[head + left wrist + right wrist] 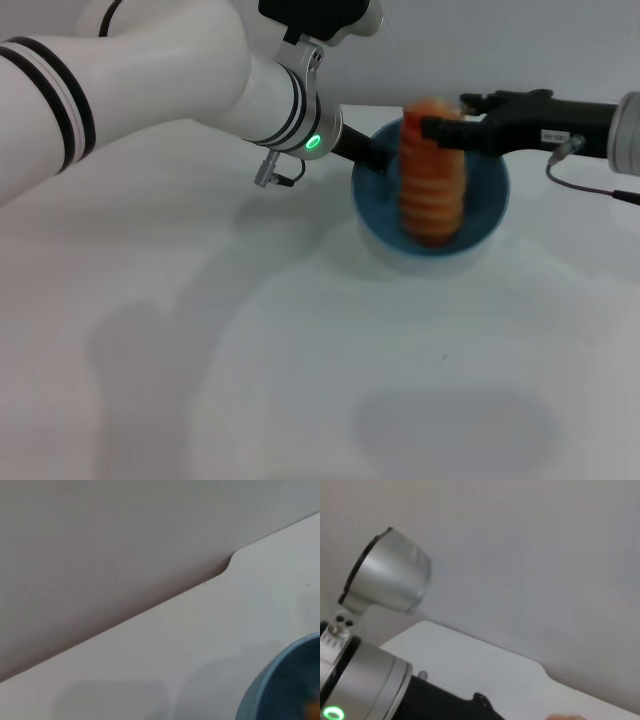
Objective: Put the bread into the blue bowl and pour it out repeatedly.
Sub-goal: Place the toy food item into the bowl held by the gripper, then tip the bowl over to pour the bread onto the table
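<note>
Right tool (432,128), black and slim, reaches in from the right and is opening at the top end of the orange-brown ridged toy bread (434,172), letting it go. That loaf stands in the glossy light-blue round bowl (493,205), long axis upright. Left tool (372,157) steadies the bowl's rim on the white desk (300,380); I cannot tell its grip.

Glossy white left arm (150,70), thick and rounded, ringed with paired black bands near the elbow. Silver-grey wrist collar with thin black rings and a glowing green ring light (313,142). Small metal connector and looped dark cable (275,172) beneath the wrist. Matte black left gripper (372,155). Slim black right gripper (440,128) bearing a small white label, white cuff, thin dark cable trailing behind.
</note>
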### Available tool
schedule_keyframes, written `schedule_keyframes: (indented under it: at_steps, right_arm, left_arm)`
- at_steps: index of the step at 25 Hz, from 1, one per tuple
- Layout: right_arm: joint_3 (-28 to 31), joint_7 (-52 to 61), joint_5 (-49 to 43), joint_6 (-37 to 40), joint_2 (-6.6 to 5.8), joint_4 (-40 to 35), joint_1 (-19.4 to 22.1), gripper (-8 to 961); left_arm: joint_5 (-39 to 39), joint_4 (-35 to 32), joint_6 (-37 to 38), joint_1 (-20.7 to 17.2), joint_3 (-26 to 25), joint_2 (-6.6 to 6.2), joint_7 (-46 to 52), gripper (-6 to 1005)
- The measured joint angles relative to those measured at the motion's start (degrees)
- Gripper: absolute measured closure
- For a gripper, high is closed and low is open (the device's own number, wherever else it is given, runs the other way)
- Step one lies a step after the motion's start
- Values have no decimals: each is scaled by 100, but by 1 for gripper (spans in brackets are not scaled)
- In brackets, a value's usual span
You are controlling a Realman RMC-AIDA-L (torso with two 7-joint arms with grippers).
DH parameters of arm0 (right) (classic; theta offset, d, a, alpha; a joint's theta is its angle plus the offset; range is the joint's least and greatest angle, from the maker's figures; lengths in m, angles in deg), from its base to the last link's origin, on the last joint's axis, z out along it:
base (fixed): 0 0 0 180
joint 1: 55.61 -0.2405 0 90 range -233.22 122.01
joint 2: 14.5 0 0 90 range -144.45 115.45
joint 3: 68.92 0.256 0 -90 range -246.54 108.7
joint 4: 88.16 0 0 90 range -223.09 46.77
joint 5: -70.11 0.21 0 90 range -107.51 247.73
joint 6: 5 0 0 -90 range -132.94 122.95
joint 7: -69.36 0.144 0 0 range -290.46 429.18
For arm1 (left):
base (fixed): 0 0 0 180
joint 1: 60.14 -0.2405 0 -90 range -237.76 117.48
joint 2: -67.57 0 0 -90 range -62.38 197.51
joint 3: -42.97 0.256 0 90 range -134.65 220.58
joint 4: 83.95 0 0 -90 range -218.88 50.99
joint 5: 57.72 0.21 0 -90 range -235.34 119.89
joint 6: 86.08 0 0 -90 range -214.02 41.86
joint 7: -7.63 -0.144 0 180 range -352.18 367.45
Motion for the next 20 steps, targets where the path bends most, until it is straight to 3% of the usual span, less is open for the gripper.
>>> schedule_keyframes:
  at_steps: [6,8,15,20]
  right_arm:
    - [221,-1,31,33,12,-269,156,204]
    - [378,-80,41,31,40,-540,298,204]
    - [1621,-618,54,237,41,-1115,522,204]
    - [2532,-2360,548,241,51,-1031,819,204]
  left_arm:
    - [-7,-3,3,-12,0,10,1,1001]
    - [-10,-1,-4,-24,0,7,1,1001]
    - [-10,34,-155,-85,0,2,-1,1001]
    - [12,41,-402,-94,4,-20,-15,1001]
